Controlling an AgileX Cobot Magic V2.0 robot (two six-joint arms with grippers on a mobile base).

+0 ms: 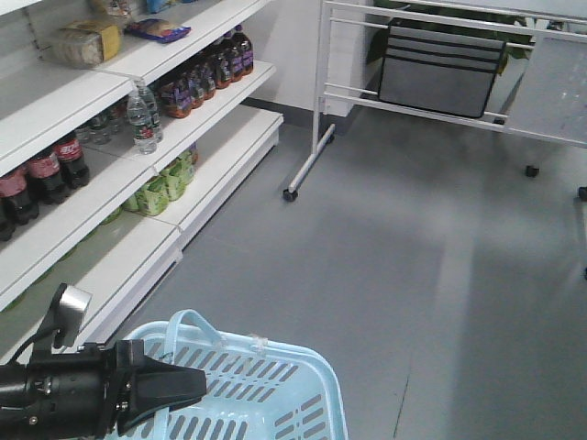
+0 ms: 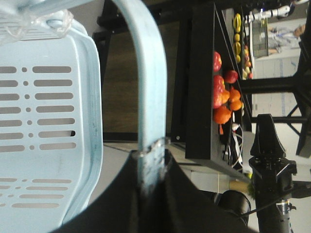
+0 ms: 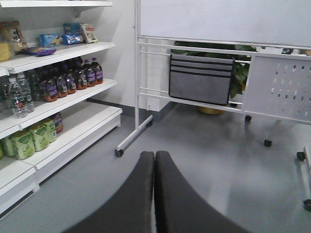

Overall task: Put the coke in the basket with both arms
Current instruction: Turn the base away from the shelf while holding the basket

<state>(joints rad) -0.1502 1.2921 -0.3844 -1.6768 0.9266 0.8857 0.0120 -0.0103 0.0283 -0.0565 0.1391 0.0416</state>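
So the coke itself, it was on a shelf at the left edge of the front view. The basket (image 1: 240, 378) sat low at the front edge of the front view, just right of the white shelves (image 1: 215, 151), with grey floor (image 1: 413, 275) beyond it. The left pincer (image 2: 151, 156) was clamped on one of its blue handles (image 2: 146, 73). In the left wrist view the strap ran straight out from between the black fingers, and the slotted side of the basket filled the space beside it. From the front, the left arm (image 1: 78, 390) came in from the left corner with its tip over the basket's near edge. The right pincer (image 3: 154, 158) was squeezed fully together, fingers touching, nothing between them, and it faced down the aisle. The other arm (image 2: 268, 165) showed up past the handle in the left wrist view, beside a black rack (image 2: 201, 73) of red and orange fruit (image 2: 222, 99). The shelves carried dark cola bottles (image 1: 46, 170), water bottles (image 1: 144, 119), green packs (image 1: 160, 191) and purple-labelled bottles (image 1: 213, 69). A wheeled whiteboard (image 3: 218, 22) with a grey pouch (image 3: 201, 77) stood further back.
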